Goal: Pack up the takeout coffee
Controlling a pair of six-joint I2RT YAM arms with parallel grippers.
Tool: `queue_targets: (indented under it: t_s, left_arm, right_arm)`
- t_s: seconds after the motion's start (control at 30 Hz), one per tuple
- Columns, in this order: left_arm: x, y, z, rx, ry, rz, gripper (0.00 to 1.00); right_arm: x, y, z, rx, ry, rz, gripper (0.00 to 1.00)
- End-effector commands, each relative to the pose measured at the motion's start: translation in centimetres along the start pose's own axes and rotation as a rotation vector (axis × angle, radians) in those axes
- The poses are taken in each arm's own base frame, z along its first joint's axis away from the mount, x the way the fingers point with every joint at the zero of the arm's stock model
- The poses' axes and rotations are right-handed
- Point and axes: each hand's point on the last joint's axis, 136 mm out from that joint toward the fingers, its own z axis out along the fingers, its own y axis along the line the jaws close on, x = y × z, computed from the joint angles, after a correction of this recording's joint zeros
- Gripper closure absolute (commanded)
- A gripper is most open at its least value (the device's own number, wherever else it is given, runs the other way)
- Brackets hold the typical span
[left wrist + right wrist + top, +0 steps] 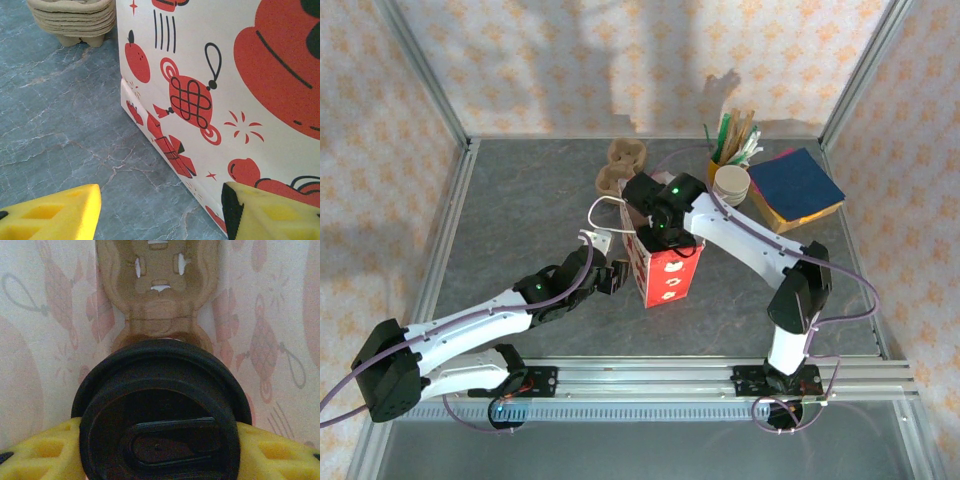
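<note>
Takeout coffee [160, 415]: pinched by its sides between the right fingers [35, 455], black lid facing up at the wrist camera. Cup upright, long axis vertical.

Position: down inside the mouth of the red-and-white paper bag [670, 280]. Bag walls rise on both sides of the cup, their print showing through faintly.

Below: a brown pulp cup carrier [157, 300] lies on the bag floor. It shows past the far rim of the lid, so the cup seems to hang a little to the near side of it. The pocket under the cup is hidden by the lid.

Judgement: the next move is a straight drop along the cup's axis, perhaps eased slightly forward.

Left fingers [55, 215]: spread, gripping nothing, held above the worktop [60, 125] outside the bag's corner. One finger is close to the wall; contact unclear.

Spare carriers [70, 20] are stacked behind the bag.
</note>
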Motion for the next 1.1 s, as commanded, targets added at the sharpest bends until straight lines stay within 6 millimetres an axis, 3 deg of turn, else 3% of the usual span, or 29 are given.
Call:
queue_targets:
  t_s: [0.0, 1.07]
  left_arm:
    - [-0.9, 0.02, -0.27, -0.01, -0.035, -0.003, 0.33]
    - [-0.76, 0.06, -0.23, -0.009, -0.035, -0.005, 0.33]
  right_arm:
    - [-0.66, -0.36, -0.32, 0.017, -0.016, 0.01, 0.54]
    - [-0.19, -0.66, 0.42, 0.021, -0.005, 0.013, 0.54]
